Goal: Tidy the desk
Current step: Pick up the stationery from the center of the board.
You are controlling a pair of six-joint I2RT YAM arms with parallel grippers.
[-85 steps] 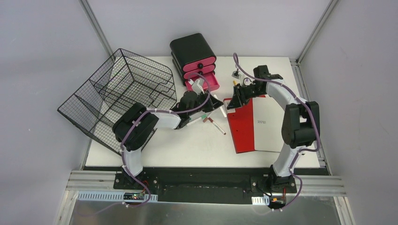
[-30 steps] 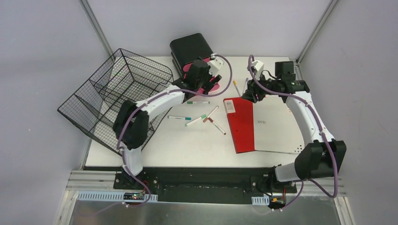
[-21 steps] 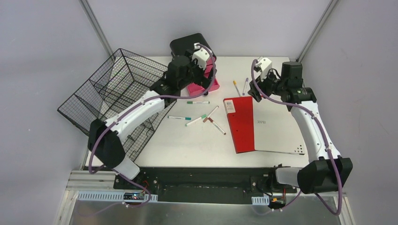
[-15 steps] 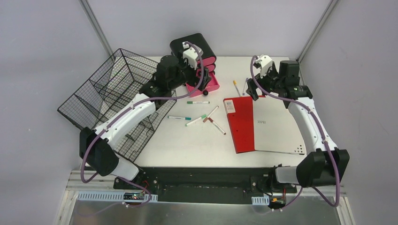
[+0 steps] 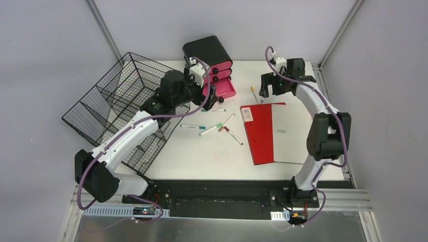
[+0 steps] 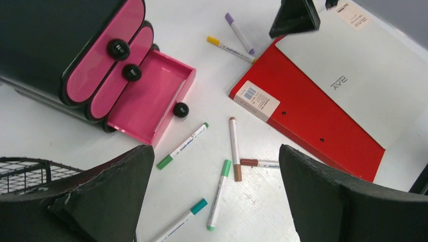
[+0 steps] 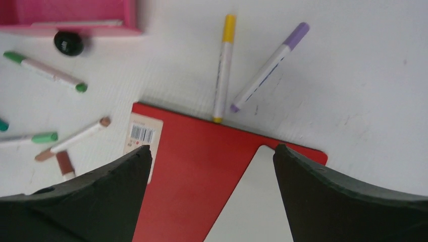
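Observation:
The white desk (image 5: 212,151) holds several loose markers (image 5: 218,126), a red-and-white notebook (image 5: 280,133) and a black-and-pink drawer unit (image 5: 208,58) with its lowest drawer (image 6: 149,96) pulled out. My left gripper (image 5: 198,96) hovers open left of that drawer, high above the green, brown and teal markers (image 6: 218,194), holding nothing. My right gripper (image 5: 267,89) is open and empty above the notebook's far red corner (image 7: 202,176). A yellow marker (image 7: 223,65) and a purple marker (image 7: 267,65) lie just beyond that corner.
A black wire basket (image 5: 126,101) stands tilted at the desk's left side, under my left arm. The drawer unit sits at the back centre. Metal frame rails (image 5: 330,43) border the desk at the back right.
Both grippers opened. My left gripper rose and shifted slightly left and toward the back, beside the drawer unit. My right arm reached farther out, bringing its gripper over the notebook's far edge.

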